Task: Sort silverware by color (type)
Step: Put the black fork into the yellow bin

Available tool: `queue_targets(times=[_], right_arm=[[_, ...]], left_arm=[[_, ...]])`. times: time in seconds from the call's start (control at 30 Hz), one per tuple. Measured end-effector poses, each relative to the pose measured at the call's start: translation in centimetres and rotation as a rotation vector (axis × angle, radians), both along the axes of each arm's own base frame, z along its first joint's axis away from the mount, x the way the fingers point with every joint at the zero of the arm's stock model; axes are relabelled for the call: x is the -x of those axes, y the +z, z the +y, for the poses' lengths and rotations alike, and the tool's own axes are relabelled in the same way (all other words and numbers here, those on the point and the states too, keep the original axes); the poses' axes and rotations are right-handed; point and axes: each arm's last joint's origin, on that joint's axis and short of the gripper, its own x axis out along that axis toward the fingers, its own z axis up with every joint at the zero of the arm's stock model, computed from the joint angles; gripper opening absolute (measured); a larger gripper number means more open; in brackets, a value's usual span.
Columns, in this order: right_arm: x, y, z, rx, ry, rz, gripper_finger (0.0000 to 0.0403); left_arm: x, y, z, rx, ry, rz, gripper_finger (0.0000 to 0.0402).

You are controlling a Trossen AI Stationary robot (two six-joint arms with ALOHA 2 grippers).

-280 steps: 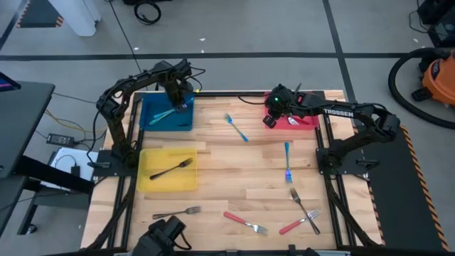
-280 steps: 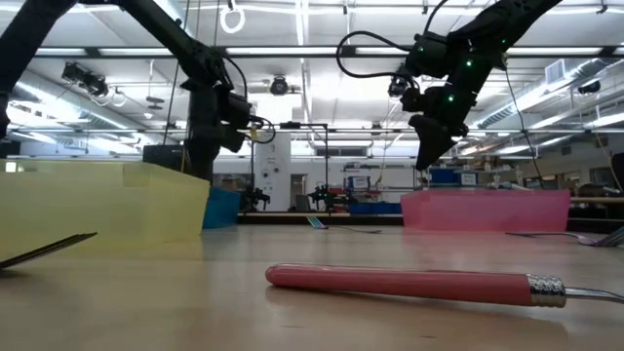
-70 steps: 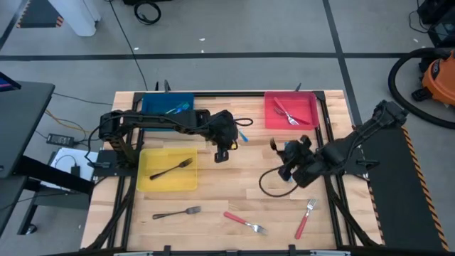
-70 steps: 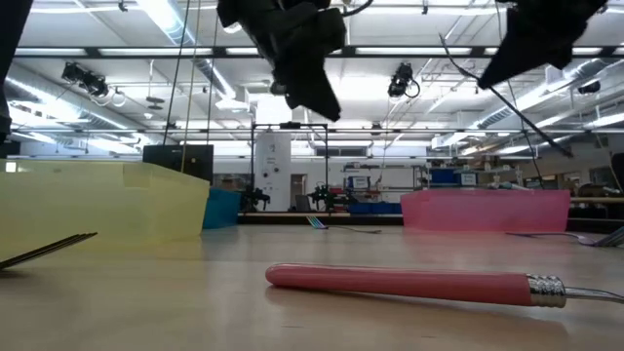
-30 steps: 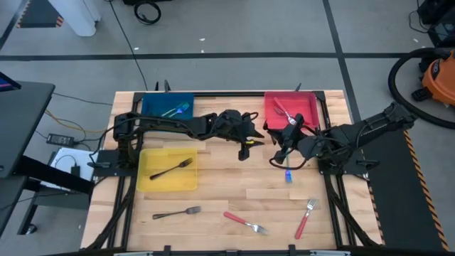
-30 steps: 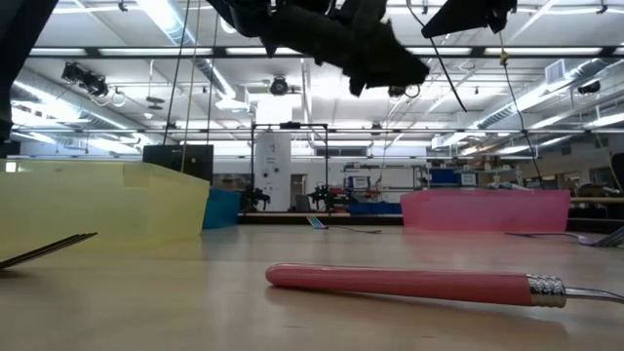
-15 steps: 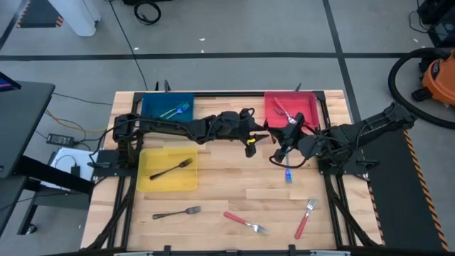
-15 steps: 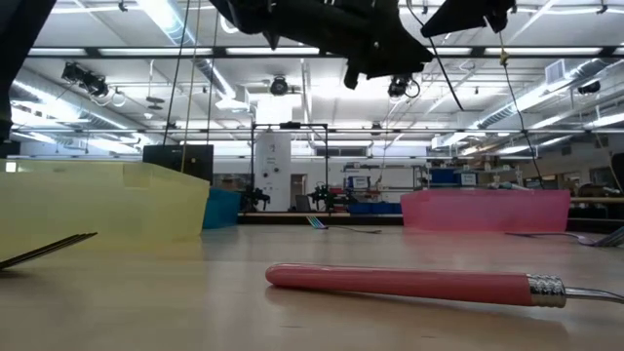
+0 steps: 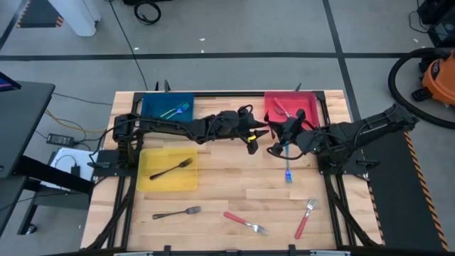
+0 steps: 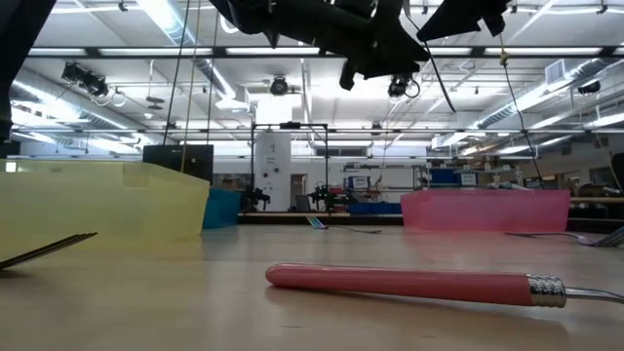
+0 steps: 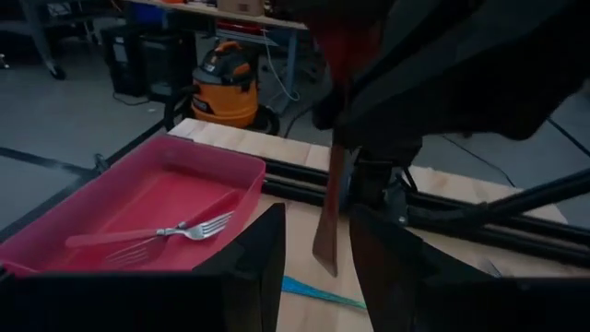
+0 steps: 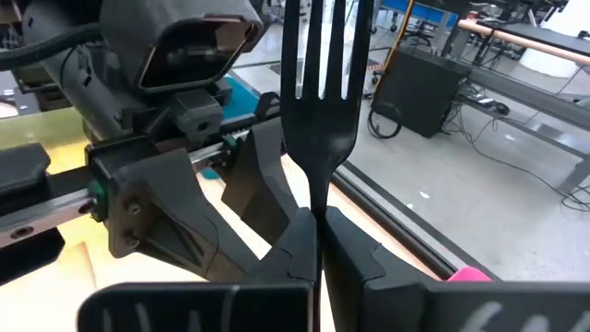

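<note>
My right gripper (image 9: 274,146) hangs above the table's middle, shut on a dark-handled fork (image 12: 319,101). My left gripper (image 9: 257,141) reaches in from the left and stands open. Its two fingers (image 11: 265,258) stand on either side of the fork handle's free end (image 11: 325,251), with a gap on each side. A blue fork (image 9: 287,169) lies flat on the wood just under the grippers. The blue tray (image 9: 167,112) holds blue forks, the yellow tray (image 9: 168,171) a black fork, and the red tray (image 9: 291,112) red forks. My right gripper pinches the fork's neck (image 12: 318,205), just below the tines, between its two fingertips. The fork lies across the fingers: the tines stick out on one side, the handle on the other toward my left gripper. It is lifted clear of the table.
Three forks lie loose on the near part of the table: a grey-black one (image 9: 178,212), a red one (image 9: 245,222) and another red one (image 9: 304,217). The frame rails run along both table sides. The two arms are close together over the middle.
My left gripper has moved toward the table's right edge and slightly toward the near edge, closing in on my right gripper until its fingers stand around the fork's handle. My right gripper has risen and moved toward the near edge, with the fork held clear.
</note>
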Motion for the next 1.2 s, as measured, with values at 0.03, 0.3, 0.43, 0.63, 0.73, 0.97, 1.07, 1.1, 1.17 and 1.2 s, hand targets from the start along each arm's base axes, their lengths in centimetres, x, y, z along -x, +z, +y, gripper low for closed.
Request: queue_targets(times=[0.03,0.3,0.43,0.63,0.73,0.97,1.07,1.1,1.17,1.2], right_arm=[[0.0,0.0,-0.1,0.0,-0.004,-0.002,0.0011],[-0.1,0.0,-0.7,-0.001,-0.033,-0.003,0.0011],[-0.2,0.1,-0.8,-0.01,-0.03,-0.013,0.0011],[-0.8,-0.1,-1.1,-0.008,-0.036,-0.012,0.0011],[-1.3,-0.4,-1.2,-0.011,-0.032,0.003,0.0011],[-1.8,-0.1,-1.2,-0.004,-0.01,-0.032,0.0011],[-1.8,0.0,-1.2,-0.009,0.001,-0.037,0.0011],[-1.8,0.0,-1.2,-0.009,0.001,-0.038,0.0011],[-1.8,0.0,-1.2,-0.009,0.0,-0.038,0.0011],[-1.8,0.0,-1.2,-0.008,-0.001,-0.038,0.0011]], left_arm=[[0.0,0.1,0.1,0.006,0.004,-0.01,0.0123],[0.0,0.3,0.2,0.014,0.009,-0.033,0.0123],[0.1,0.4,0.8,0.029,0.027,-0.041,0.0123],[0.1,0.4,1.7,0.06,0.05,-0.057,0.0123],[0.2,0.4,1.7,0.059,0.051,-0.056,0.0123],[0.2,0.4,2.0,0.058,0.054,-0.052,0.0123],[0.2,0.4,2.2,0.056,0.055,-0.054,0.0122],[0.2,0.4,2.3,0.05,0.056,-0.052,0.0119],[0.2,0.4,2.3,0.02,0.051,-0.045,0.011],[0.2,0.4,2.3,0.014,0.05,-0.045,0.0103]])
